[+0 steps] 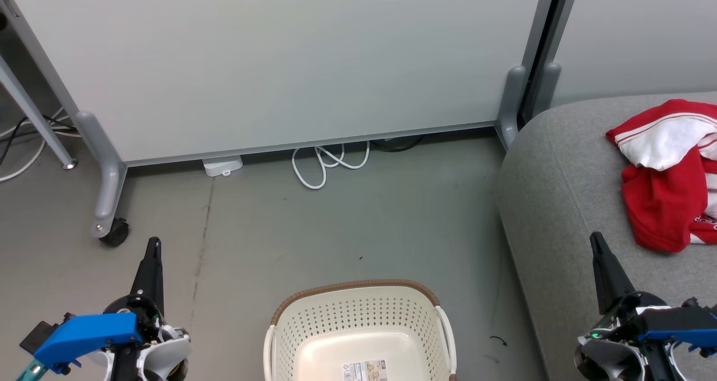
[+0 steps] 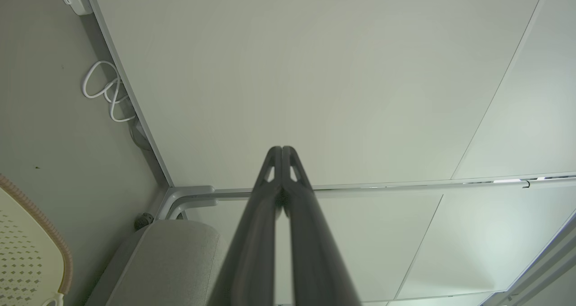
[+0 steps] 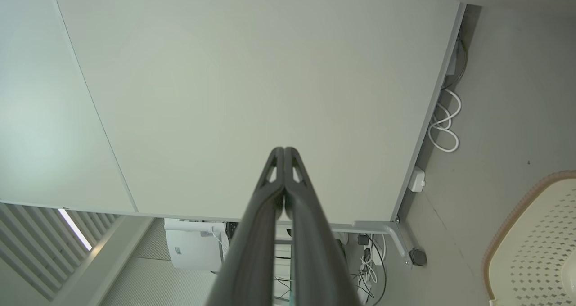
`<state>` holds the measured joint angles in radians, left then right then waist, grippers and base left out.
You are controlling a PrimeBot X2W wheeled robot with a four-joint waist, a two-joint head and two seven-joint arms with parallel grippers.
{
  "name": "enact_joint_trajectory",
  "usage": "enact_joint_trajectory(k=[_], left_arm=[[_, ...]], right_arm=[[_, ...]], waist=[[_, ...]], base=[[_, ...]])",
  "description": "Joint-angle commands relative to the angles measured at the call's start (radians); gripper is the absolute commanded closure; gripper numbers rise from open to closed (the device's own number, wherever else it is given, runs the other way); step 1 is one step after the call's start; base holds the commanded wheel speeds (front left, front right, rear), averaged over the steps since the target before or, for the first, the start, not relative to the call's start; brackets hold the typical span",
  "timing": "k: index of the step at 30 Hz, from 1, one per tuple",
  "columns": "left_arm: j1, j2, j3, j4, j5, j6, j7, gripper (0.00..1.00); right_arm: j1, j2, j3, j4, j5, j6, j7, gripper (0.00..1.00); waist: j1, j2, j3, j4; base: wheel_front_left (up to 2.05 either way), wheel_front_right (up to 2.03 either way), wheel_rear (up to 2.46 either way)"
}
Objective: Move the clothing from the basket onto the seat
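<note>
A: Nearest first. Left gripper (image 1: pixel 153 245)?

B: Low left in the head view. Its two dark fingers (image 2: pixel 252 234) are pressed together along their length with nothing between them. The arm is held low and the fingers point forward over the floor (image 1: pixel 336 230), tilted slightly right.

A: Right gripper (image 1: pixel 597 242)?

B: Low right, the same posture mirrored. The right wrist view shows its tips meeting and nothing clamped. In the head view the fingers show against the near part of the sofa (image 1: pixel 560 201) and lean slightly left.

A: Basket (image 1: pixel 358 285)?

B: On the floor between the two grippers, at the bottom middle and well apart from both. Its pale base shows, with a label (image 1: pixel 365 371) on it.

A: Clothes (image 1: pixel 661 201)?

B: On the sofa's seat at the right edge of the view, in a rumpled red and white heap. The heap lies beyond the right gripper's tips and to their right, not touching them, and is well apart from the left gripper and the basket.

A: Farther back?

B: A loop of white cable (image 1: pixel 325 165) lies on the floor at the foot of a pale partition panel (image 1: pixel 280 61). The panel's grey leg ends in a black caster (image 1: pixel 115 232), just to the left of the left fingertips in the head view.
</note>
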<state>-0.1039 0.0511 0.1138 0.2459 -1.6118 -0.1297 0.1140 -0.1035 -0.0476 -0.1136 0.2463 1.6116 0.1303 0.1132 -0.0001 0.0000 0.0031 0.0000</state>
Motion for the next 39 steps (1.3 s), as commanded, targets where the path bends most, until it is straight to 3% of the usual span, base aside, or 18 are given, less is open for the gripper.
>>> enact_joint_trajectory(k=[1, 39], left_arm=[[-0.009, -0.001, 0.003, -0.004, -0.002, -0.002, 0.004, 1.00], [-0.009, -0.001, 0.004, -0.004, -0.001, -0.002, 0.004, 1.00]], right_arm=[[-0.010, -0.005, -0.001, -0.003, 0.003, 0.001, 0.003, 1.00], [-0.010, -0.005, -0.001, -0.003, 0.003, 0.001, 0.003, 1.00]], waist=[[0.0001, 0.0000, 0.000, 0.000], [0.0001, 0.0000, 0.000, 0.000]], base=[[0.00, 0.00, 0.00], [0.00, 0.00, 0.00]])
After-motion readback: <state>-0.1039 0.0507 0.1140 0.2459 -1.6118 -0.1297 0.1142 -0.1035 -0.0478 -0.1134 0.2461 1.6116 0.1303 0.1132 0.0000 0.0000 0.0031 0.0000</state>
